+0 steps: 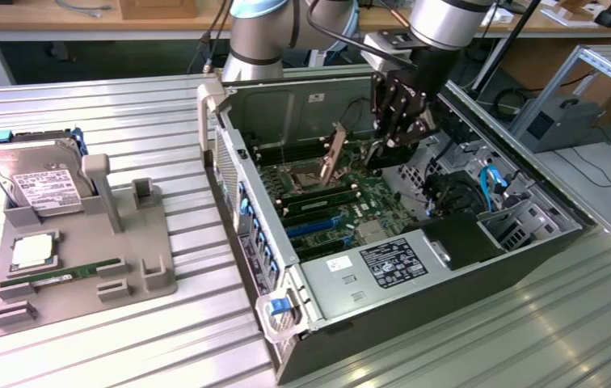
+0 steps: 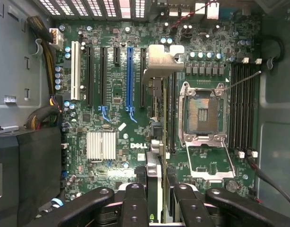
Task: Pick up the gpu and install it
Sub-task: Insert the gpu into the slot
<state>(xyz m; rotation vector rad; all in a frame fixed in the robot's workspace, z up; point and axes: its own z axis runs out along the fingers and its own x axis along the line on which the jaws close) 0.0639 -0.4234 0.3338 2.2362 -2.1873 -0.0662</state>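
Well, the open computer case [image 1: 295, 101] lies on its side so the motherboard [image 2: 112, 142] faces up. The gripper [image 2: 157, 191] pinches the gpu [image 2: 161, 66] edge-on above it, near the blue slot [image 2: 130, 80] — likely held so for a straight descent.

Bright even light, glare on metal table [image 1: 521, 323], case [image 1: 284, 105] corners perhaps shadowed

"Where was the outside camera?"
"High, looking down across the table [image 1: 176, 339] into the open case [image 1: 273, 105]."
"The wrist one?"
"Behind the gripper [image 2: 157, 189], close over the motherboard [image 2: 115, 94], facing down — both saw that board."
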